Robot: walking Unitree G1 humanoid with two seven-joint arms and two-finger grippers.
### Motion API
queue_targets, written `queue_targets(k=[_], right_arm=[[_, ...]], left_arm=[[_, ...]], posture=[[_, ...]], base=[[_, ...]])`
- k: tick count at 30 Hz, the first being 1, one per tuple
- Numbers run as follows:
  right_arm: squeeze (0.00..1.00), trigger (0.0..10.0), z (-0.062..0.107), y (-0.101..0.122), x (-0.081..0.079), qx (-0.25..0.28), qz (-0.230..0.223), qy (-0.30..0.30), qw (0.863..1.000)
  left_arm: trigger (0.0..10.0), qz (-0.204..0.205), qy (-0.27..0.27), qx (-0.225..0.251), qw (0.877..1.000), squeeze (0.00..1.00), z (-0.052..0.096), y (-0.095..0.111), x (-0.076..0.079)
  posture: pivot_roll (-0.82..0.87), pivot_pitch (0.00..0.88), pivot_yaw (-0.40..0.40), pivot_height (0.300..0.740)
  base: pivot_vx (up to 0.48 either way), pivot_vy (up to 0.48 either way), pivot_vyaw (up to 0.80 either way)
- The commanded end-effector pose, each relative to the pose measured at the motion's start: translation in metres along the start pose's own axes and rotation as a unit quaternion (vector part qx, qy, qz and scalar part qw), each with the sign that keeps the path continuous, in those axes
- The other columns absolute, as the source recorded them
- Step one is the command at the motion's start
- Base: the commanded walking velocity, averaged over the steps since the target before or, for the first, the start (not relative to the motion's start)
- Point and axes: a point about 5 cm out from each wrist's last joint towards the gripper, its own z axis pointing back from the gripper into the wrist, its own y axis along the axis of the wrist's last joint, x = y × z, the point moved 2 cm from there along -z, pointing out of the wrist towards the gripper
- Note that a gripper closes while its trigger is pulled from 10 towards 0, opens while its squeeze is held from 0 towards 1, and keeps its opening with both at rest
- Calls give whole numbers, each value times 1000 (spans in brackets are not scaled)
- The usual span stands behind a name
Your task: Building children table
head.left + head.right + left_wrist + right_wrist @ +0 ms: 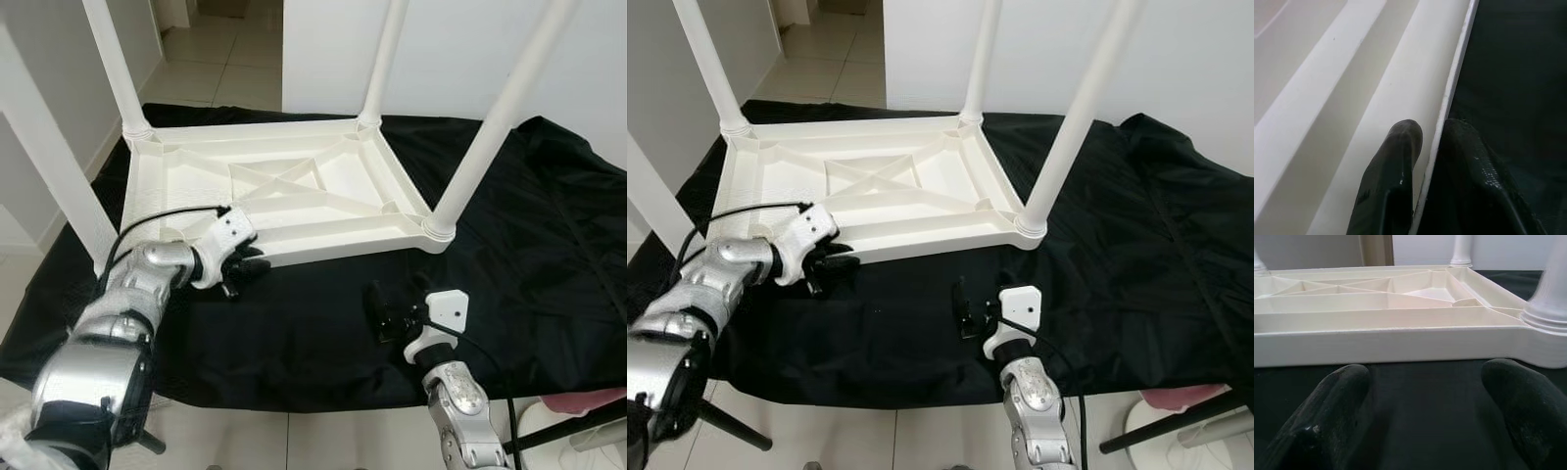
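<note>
A white plastic children's table lies upside down on a black cloth, its ribbed underside facing up and 4 white legs standing upright from the corners. The cloth is spread over a low surface and wrinkles toward the right side. Beyond it, a pale tiled floor runs off at the far left and a white wall closes the far side.

The left gripper sits at the table's near rim, toward the near-left corner. In the left wrist view its 2 black fingers are pressed close on either side of the thin white edge — 1 inside over the pale plastic, 1 outside over the dark cloth — so it is pinching the rim. A black cable loops from the wrist over the left arm.

The right gripper rests low over the black cloth, just near of the table's near rim and left of the near-right leg, not touching the table. In the right wrist view its fingers are spread wide with only dark cloth between them, and the table's near wall stretches across ahead.

A black tripod leg shows on the floor at the near left — a dark bar and a pink patch sit at the near right.
</note>
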Motion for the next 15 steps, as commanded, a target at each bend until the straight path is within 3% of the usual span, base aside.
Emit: queue_targets(k=[1,4,13,14,15], right_arm=[[0,10000,0,-3,0,-9,1,-1,1000],[0,10000,-1,-4,-2,-9,1,-2,1000],[0,10000,-9,-3,3,-3,3,-16,1000],[0,10000,-10,-3,3,-3,3,-16,1000],[0,10000,-10,-3,3,-3,3,-16,1000]], left_arm=[[0,29,-56,1,998,0,-12,-11,26],[0,32,-52,44,997,0,-19,3,37],[0,39,-6,100,994,0,-24,23,58],[3804,41,-4,102,994,0,-24,24,60],[3804,41,-4,102,994,0,-24,24,60]], posture=[[-24,36,-14,740],[-21,35,-10,740],[-15,27,-1,740],[-7,24,-5,740],[-7,24,-5,740]], base=[[0,0,0],[0,0,0],[0,0,0],[0,0,0],[0,0,0]])
